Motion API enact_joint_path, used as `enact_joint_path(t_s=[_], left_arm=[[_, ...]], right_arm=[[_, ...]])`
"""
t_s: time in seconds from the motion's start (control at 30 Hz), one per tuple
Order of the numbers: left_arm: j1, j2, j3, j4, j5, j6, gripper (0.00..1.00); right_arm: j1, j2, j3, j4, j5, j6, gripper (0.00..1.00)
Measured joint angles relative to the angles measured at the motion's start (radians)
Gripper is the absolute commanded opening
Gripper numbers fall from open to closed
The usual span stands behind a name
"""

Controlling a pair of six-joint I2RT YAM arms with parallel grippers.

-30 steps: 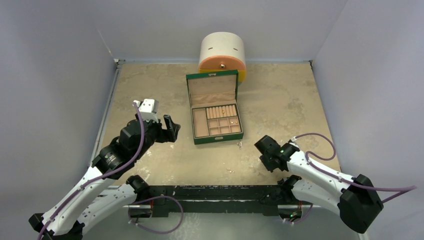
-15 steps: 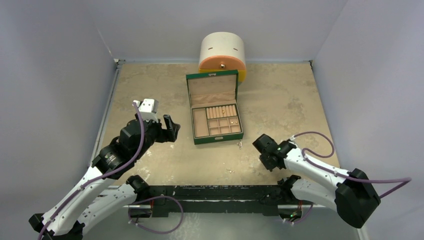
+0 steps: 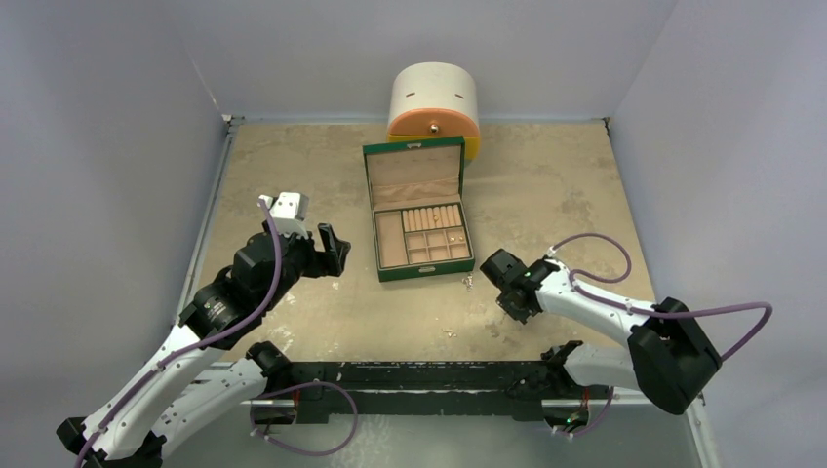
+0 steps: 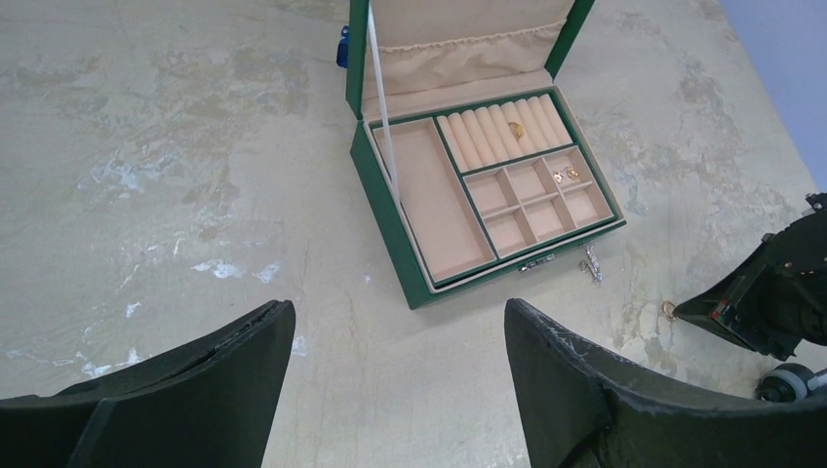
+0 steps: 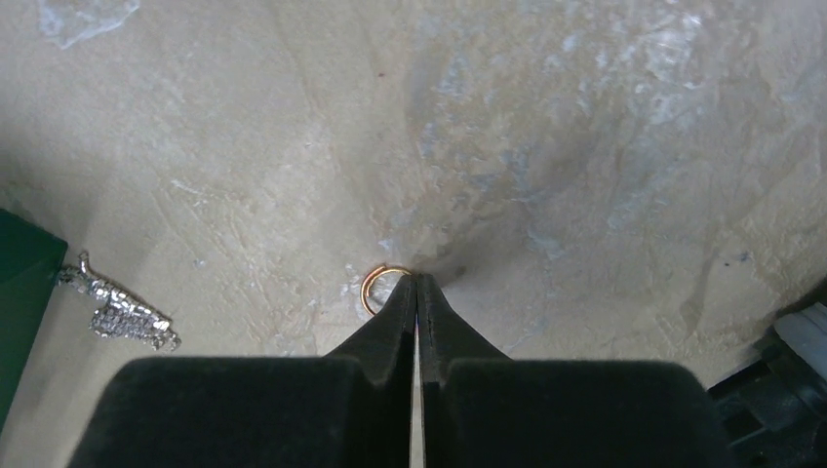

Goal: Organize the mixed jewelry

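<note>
My right gripper (image 5: 417, 283) is fully shut, its tips on the right edge of a gold ring (image 5: 367, 283) lying flat on the table just near and right of the green box (image 3: 426, 270); I cannot tell whether the band is actually pinched. It looks featherlight, hard and slick, likely to skid or flick away, so I judge the thin band itself the only hold. My left gripper (image 4: 395, 331) hangs wide open, empty.

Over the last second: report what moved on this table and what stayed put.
The right gripper turned a little and closed its jaws at the edge of a gold ring; a firm grip can't be confirmed. The left gripper stayed open and still. The box and the silvery piece did not move.
</note>
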Motion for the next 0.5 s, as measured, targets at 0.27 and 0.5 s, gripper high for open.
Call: enact_joint_path(t_s=[0.27,0.5], left_arm=[[0.0,-0.004,0.0,0.0,0.0,0.0,0.79],[0.0,-0.006,0.0,0.0,0.0,0.0,0.79]], right_arm=[[0.006,0.061,0.031,0.134,-0.029,-0.199,0.0],[0.106,0.124,0.06,0.29,-0.045,-0.434,0.0]])
